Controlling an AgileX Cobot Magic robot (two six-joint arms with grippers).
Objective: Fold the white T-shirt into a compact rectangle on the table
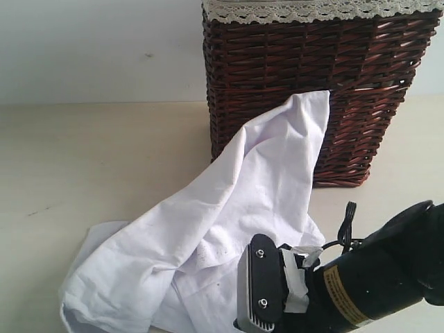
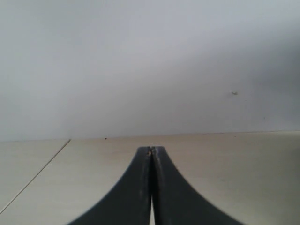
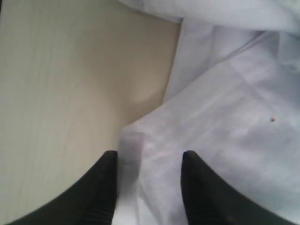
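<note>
- A dark brown wicker basket with a lace trim at its rim stands at the back of the bench, against a pale wall.
- The white T-shirt lies crumpled on the bench in front of the basket. One end is draped up against the basket's front, and the rest is heaped toward the near edge.
- The right arm reaches in from the near right, over the shirt's lower folds.
- The right pincer has its jaws apart, straddling a fold at the shirt's edge, with bare bench just beside it.
- The left pincer is closed on nothing, its tips pressed together above bare bench. No shirt shows in the left wrist view.
</note>
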